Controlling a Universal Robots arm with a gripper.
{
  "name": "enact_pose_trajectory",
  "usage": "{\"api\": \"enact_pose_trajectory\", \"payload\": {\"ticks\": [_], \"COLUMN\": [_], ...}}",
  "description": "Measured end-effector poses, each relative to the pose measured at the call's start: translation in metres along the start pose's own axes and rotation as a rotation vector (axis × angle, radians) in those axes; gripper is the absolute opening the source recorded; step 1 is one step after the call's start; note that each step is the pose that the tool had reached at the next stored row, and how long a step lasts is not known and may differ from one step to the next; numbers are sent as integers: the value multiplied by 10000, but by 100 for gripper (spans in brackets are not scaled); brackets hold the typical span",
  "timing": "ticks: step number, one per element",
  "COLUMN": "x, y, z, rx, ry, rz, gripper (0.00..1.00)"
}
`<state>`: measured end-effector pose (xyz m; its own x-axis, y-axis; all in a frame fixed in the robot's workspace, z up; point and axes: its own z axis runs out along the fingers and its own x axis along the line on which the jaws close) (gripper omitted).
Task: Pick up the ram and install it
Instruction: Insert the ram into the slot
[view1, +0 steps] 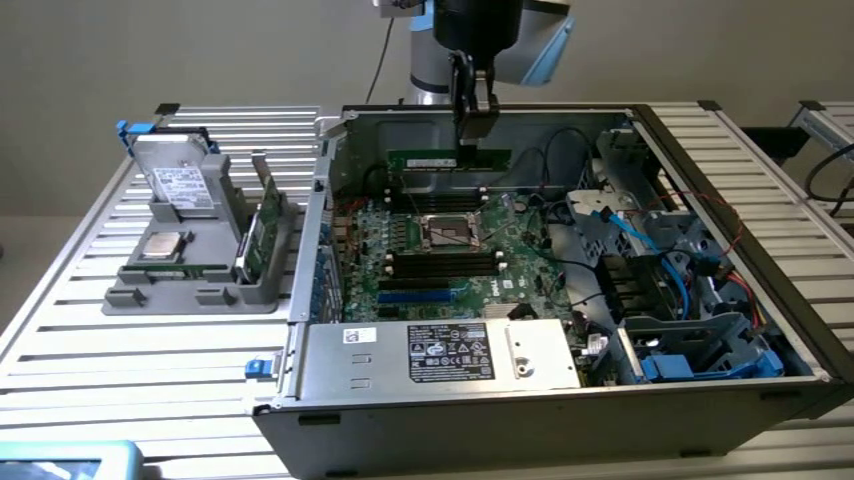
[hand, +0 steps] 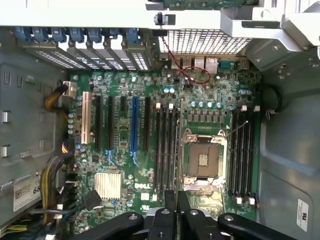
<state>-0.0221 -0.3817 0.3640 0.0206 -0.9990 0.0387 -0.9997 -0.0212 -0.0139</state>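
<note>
Nearest you in the wrist view are the fingers of the black gripper (hand: 177, 200), pressed together on the ram (hand: 179, 145), a slim green circuit-board stick. From there it shows edge-on as a thin line running away from the fingers. That part of the picture is dim, so take the line as probably its upper edge.

In the exterior view the gripper (view1: 477, 135) comes down from the upper centre of the frame. The ram (view1: 434, 160) hangs below it with its long axis level, running from the exterior view's left to the exterior view's right. The grip sits somewhat toward the right end of the stick rather than at its middle.

Watch one relation. The stick lies parallel to the long black plastic memory slots (view1: 434, 190) directly beneath it, beside the square metal processor socket (view1: 454, 228), and it looks raised clear of them. In the wrist view its edge runs along the socket side of that slot bank (hand: 165, 150), so you have alignment along the length, with the sideways offset left to judge.

The slots sit on the large green motherboard (view1: 521, 245), flat on the floor of the open grey metal computer case (view1: 534, 420). There is room behind, where the case's rear wall stands well beyond the ram. The blue and black cables (view1: 667, 270) at the exterior view's right are well apart from it.
</note>
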Motion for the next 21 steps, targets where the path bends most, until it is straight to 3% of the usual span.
{"api": "enact_pose_trajectory", "payload": {"ticks": [7, 21], "x": [-4, -14], "y": [2, 5], "z": [111, 366], "rx": [20, 29], "ry": [53, 103], "rz": [0, 0], "gripper": [13, 13]}}
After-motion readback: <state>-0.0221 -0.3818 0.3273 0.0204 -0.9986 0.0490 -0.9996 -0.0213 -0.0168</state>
